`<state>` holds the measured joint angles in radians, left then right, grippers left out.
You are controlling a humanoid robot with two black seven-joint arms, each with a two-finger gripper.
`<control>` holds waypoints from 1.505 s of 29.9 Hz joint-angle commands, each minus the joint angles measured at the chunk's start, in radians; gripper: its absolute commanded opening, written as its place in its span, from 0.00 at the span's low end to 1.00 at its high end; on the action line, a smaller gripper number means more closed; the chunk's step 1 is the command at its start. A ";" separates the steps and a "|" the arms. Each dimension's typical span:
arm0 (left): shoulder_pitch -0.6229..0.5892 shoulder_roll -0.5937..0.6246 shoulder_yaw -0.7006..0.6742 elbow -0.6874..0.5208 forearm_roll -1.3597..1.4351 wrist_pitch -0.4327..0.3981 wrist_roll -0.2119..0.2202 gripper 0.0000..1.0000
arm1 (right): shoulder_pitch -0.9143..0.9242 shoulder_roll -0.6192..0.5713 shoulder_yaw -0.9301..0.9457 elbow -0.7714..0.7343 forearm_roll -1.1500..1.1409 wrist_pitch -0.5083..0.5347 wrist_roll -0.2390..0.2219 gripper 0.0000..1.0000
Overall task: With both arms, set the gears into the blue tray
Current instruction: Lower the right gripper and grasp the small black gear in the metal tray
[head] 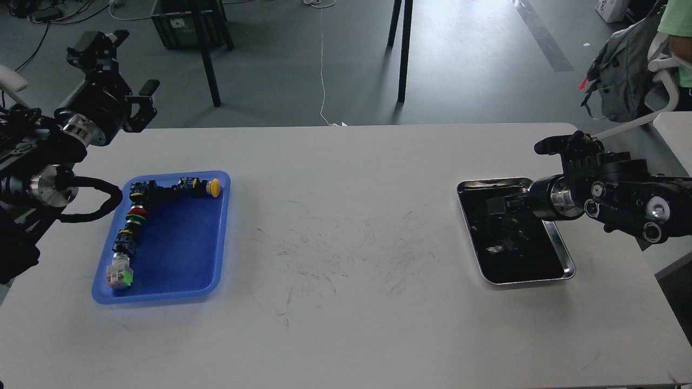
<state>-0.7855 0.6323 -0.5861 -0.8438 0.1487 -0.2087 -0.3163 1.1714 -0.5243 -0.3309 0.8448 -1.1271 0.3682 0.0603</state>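
The right gripper reaches over the steel tray near the table's right edge, grip unreadable, while the left gripper hangs spread and empty beyond the blue tray.

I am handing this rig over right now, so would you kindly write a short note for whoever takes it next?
Left gripper: raised off the table's far left corner, fingers spread, holding nothing.
Right gripper: low over the steel tray; too dark to tell whether open or shut.
Blue tray: on the left of the table, with push-button switches lined along its left and far sides.
Gears: none can be made out; the steel tray's inside is dark and glary.
Done: no gear visible in the blue tray.
Left: pick gears and carry them across.
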 commanded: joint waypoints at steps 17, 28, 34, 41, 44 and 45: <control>0.002 0.001 0.000 0.000 0.000 -0.001 -0.026 0.99 | -0.003 0.064 -0.050 -0.047 0.000 0.006 0.021 0.87; 0.003 0.001 0.002 0.000 0.000 -0.001 -0.029 0.99 | -0.003 0.078 -0.050 -0.079 0.003 0.047 0.023 0.63; 0.005 0.001 0.002 0.000 0.000 -0.001 -0.030 0.99 | -0.003 0.089 -0.051 -0.090 0.001 0.051 0.023 0.51; 0.009 0.001 0.002 0.000 0.000 -0.001 -0.032 0.99 | 0.001 0.089 -0.051 -0.090 0.001 0.066 0.023 0.33; 0.009 0.000 0.002 0.000 0.000 -0.001 -0.032 0.99 | 0.001 0.090 -0.051 -0.090 0.001 0.072 0.023 0.25; 0.009 0.000 0.002 0.000 0.000 -0.001 -0.032 0.99 | 0.001 0.090 -0.051 -0.089 0.001 0.075 0.023 0.21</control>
<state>-0.7764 0.6336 -0.5844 -0.8437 0.1487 -0.2102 -0.3480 1.1716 -0.4344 -0.3817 0.7538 -1.1260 0.4355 0.0829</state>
